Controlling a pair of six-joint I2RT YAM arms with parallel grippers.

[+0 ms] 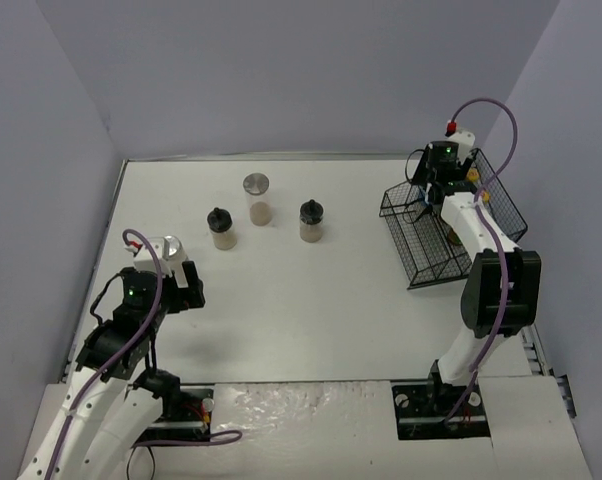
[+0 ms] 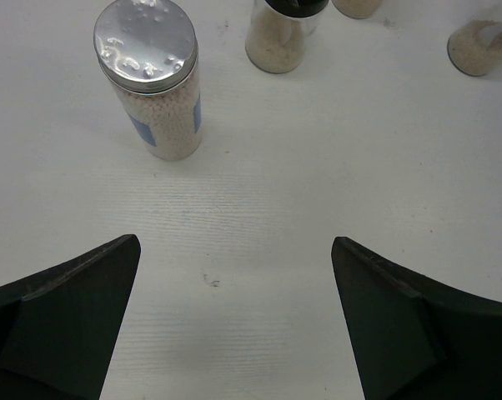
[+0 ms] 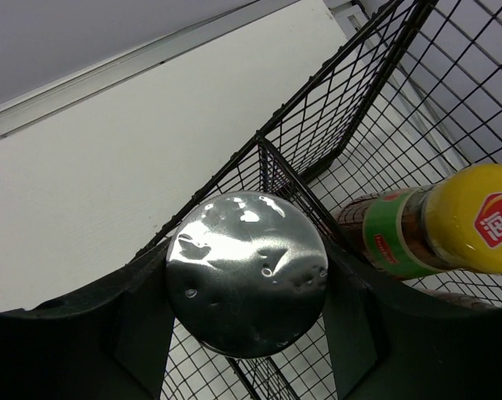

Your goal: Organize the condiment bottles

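My right gripper (image 3: 247, 258) is shut on a silver-lidded shaker (image 3: 247, 275), held over the black wire basket (image 3: 318, 108). Inside the basket, just to the right, lies a dark sauce bottle (image 3: 434, 229) with a yellow cap. My left gripper (image 2: 234, 246) hangs open above bare table, its jaws wide apart. Another silver-lidded shaker (image 2: 155, 79) stands ahead of it, to the left. In the top view two black-lidded beige jars (image 1: 221, 228) (image 1: 312, 220) and a third silver-lidded shaker (image 1: 257, 198) stand mid-table.
The wire basket (image 1: 451, 225) sits near the table's right edge, with the right arm reaching over it. Grey walls close in the white table (image 1: 311, 310) on three sides. A black-lidded jar (image 2: 280, 37) stands just beyond the shaker near the left gripper.
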